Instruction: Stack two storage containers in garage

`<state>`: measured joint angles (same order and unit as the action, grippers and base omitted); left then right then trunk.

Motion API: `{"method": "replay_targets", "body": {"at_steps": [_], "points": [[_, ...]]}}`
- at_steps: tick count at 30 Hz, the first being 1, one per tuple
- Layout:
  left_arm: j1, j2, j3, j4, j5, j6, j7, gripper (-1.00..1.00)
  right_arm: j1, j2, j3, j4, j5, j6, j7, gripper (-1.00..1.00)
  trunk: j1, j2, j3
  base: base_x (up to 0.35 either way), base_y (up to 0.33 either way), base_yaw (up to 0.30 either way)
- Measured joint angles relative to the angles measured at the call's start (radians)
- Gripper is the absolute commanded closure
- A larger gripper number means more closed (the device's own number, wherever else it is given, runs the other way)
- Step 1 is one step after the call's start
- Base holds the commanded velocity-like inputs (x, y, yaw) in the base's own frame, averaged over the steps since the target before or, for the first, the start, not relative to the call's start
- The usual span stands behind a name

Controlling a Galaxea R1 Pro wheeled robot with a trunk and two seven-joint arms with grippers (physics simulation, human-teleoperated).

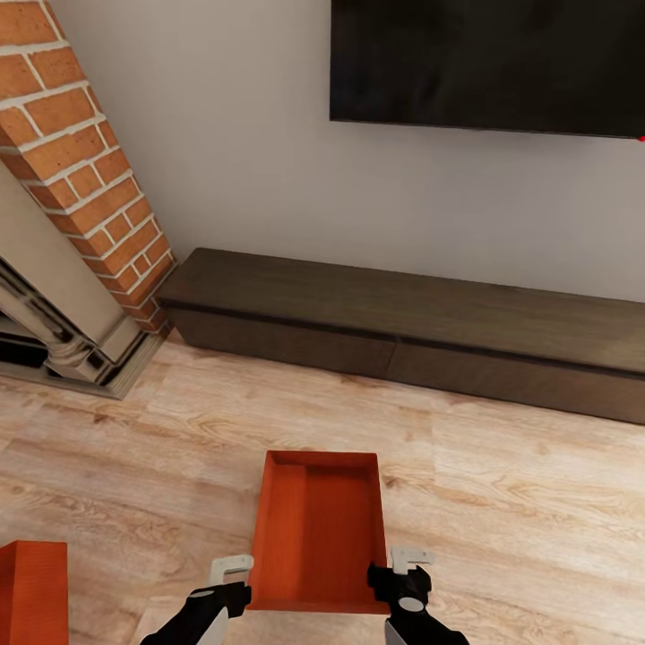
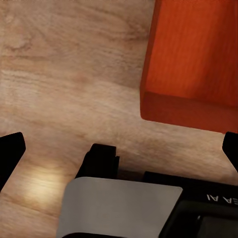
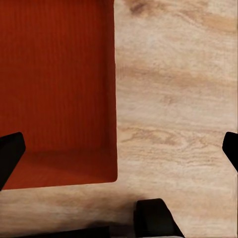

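One orange-red open-top storage container [image 1: 318, 528] sits on the light wood planks of the living room, straight ahead of me. My left gripper [image 1: 235, 587] hangs open by its near left corner, and the left wrist view has that container [image 2: 193, 59] off to one side of the open left gripper [image 2: 119, 148]. My right gripper [image 1: 399, 578] is open at the near right corner. In the right wrist view the open right gripper [image 3: 119, 151] spans the side wall of the container [image 3: 57, 84], over both its inside and the floor. A second storage container [image 1: 31, 591] lies at the lower left edge.
A long low dark cabinet [image 1: 403, 331] runs along the wall ahead, under a black wall-mounted TV [image 1: 488, 63]. A red brick fireplace [image 1: 81, 170] with a pale surround stands at the left. Wood-plank floor [image 1: 520, 502] lies between me and the cabinet.
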<state>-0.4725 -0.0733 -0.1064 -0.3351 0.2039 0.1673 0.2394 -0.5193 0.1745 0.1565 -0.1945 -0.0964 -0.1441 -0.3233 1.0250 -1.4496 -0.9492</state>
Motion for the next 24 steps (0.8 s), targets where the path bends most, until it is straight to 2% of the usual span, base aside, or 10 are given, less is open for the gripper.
{"method": "replay_targets", "body": {"at_steps": [2, 3, 5, 8, 18, 24], "points": [[0.0, -0.001, -0.001, -0.002, -0.002, 0.0, -0.001, -1.0, 0.0, 0.0, 0.026, 0.0, 0.016, -0.004, -0.001, -1.0, 0.0, 0.0, 0.0, 0.0, 0.0, 0.0], [0.0, 0.0, -0.004, -0.005, -0.003, 0.0, -0.001, -1.0, 0.0, 0.0, 0.067, 0.0, 0.03, -0.009, -0.001, -1.0, 0.0, 0.0, 0.0, 0.0, 0.0, 0.0], [0.0, 0.0, -0.004, -0.005, -0.003, -0.005, -0.001, -1.0, 0.0, 0.0, 0.073, 0.0, 0.033, -0.011, -0.001, -1.0, 0.0, 0.0, 0.0, 0.0, 0.0, 0.0], [0.0, -0.001, -0.004, 0.002, -0.003, -0.035, 0.0, -1.0, 0.0, 0.0, 0.076, 0.0, 0.032, -0.013, -0.003, -1.0, 0.0, 0.0, 0.0, 0.0, 0.0, 0.0], [0.0, 0.0, 0.0, 0.012, 0.0, -0.042, 0.0, -1.0, 0.0, 0.0, 0.065, -0.003, 0.021, -0.012, -0.005, -1.0, 0.0, 0.0, 0.0, 0.0, 0.0, -0.001], [0.0, 0.0, 0.0, 0.012, 0.0, -0.042, 0.0, -1.0, 0.0, 0.0, 0.058, -0.005, 0.016, -0.011, -0.012, -1.0, 0.0, 0.0, 0.001, 0.0, 0.0, -0.181]]}}
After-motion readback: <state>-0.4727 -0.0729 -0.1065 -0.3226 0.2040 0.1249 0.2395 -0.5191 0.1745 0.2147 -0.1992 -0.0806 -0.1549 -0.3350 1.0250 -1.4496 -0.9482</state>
